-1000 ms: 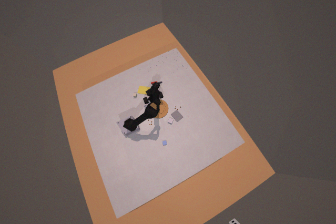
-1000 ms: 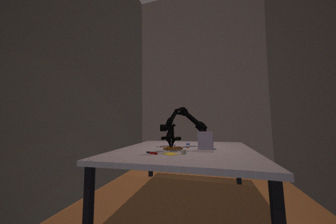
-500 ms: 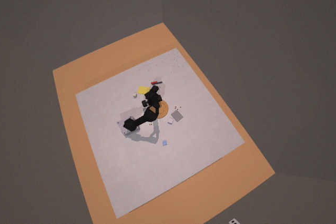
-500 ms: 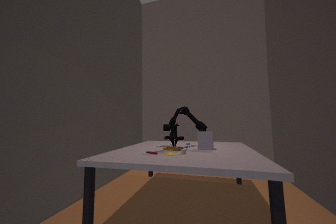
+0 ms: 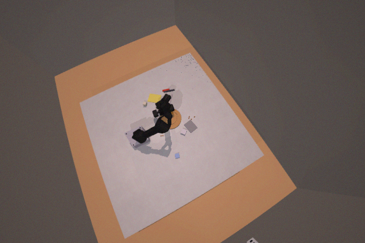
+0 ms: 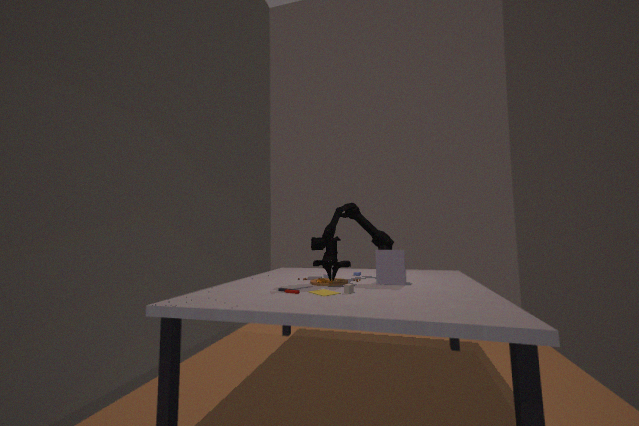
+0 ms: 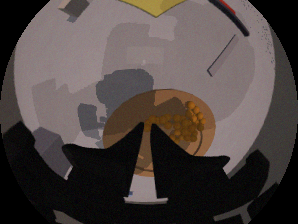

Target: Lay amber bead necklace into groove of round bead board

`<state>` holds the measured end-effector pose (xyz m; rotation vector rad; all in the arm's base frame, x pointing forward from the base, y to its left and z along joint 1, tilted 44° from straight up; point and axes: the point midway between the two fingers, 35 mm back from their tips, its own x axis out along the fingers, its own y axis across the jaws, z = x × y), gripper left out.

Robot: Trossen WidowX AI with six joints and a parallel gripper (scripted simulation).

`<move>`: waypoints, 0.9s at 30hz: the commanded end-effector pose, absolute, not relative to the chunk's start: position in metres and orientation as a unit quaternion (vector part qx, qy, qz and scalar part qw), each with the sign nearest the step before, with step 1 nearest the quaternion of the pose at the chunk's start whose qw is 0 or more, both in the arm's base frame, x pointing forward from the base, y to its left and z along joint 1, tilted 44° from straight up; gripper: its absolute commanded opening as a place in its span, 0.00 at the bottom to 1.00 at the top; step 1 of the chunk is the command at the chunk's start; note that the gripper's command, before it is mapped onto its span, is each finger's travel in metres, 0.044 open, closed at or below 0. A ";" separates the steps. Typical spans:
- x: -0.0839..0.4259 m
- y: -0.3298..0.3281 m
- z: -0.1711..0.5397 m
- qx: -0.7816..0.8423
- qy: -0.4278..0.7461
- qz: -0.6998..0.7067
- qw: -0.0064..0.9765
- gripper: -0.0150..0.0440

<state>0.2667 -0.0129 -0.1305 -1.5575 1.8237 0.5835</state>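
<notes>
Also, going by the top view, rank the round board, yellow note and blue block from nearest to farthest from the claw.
1. Round board, directly below.
2. Yellow note, toward the image's top.
3. Blue block, toward the bottom.
</notes>
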 end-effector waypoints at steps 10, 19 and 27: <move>0.263 -0.019 -0.134 -0.596 0.699 0.224 0.325 0.25; 0.265 -0.015 -0.133 -0.597 0.697 0.224 0.328 0.39; 0.265 -0.015 -0.133 -0.597 0.697 0.224 0.328 0.74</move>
